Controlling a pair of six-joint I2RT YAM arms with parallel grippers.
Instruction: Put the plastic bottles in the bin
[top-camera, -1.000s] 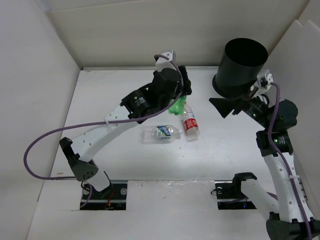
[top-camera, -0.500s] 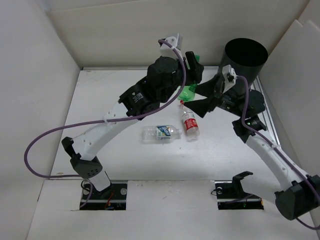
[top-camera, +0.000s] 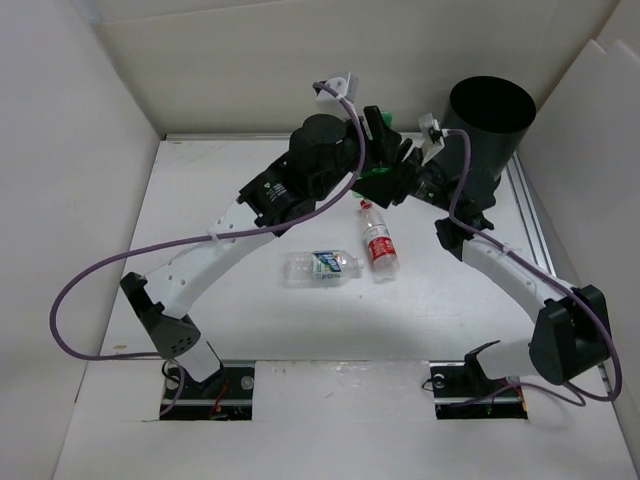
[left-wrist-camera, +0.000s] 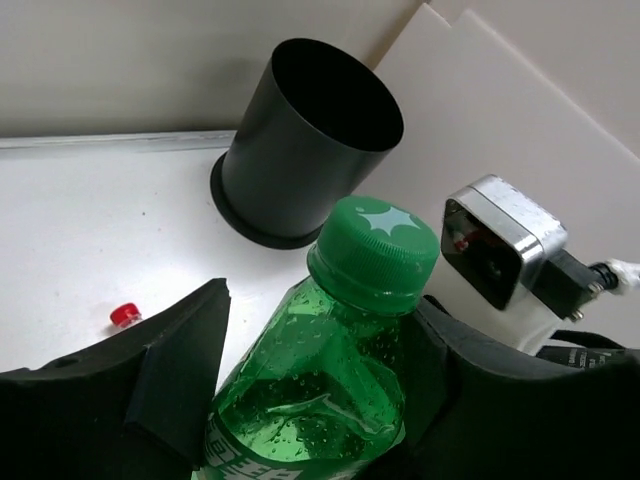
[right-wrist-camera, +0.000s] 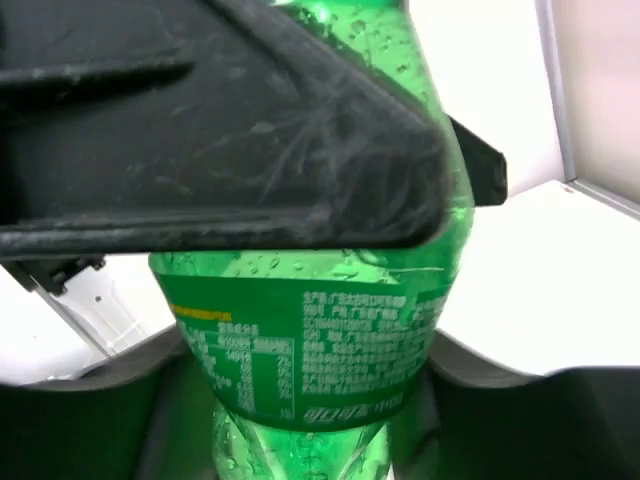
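Note:
A green bottle (top-camera: 378, 183) hangs in the air left of the black bin (top-camera: 490, 120), between both grippers. My right gripper (top-camera: 402, 186) is shut on its labelled body (right-wrist-camera: 310, 340), one finger on each side. My left gripper (top-camera: 388, 160) stands around the bottle's neck (left-wrist-camera: 340, 370) with its jaws spread and a gap at the left finger, so it is open. A clear bottle with a red cap (top-camera: 378, 243) and a clear bottle with a blue-white label (top-camera: 322, 265) lie on the table. The bin's open mouth (left-wrist-camera: 310, 140) shows beyond the green cap.
White walls close in the table (top-camera: 200, 220) on the left, back and right. The two arms meet at the green bottle. The right arm's wrist camera (left-wrist-camera: 500, 255) sits close to the right of the green bottle. A red cap (left-wrist-camera: 124, 315) shows on the table below.
My right arm swung from beside the bin over to the green bottle and shut on it. My left gripper lifted the bottle toward the bin, then widened its jaws.

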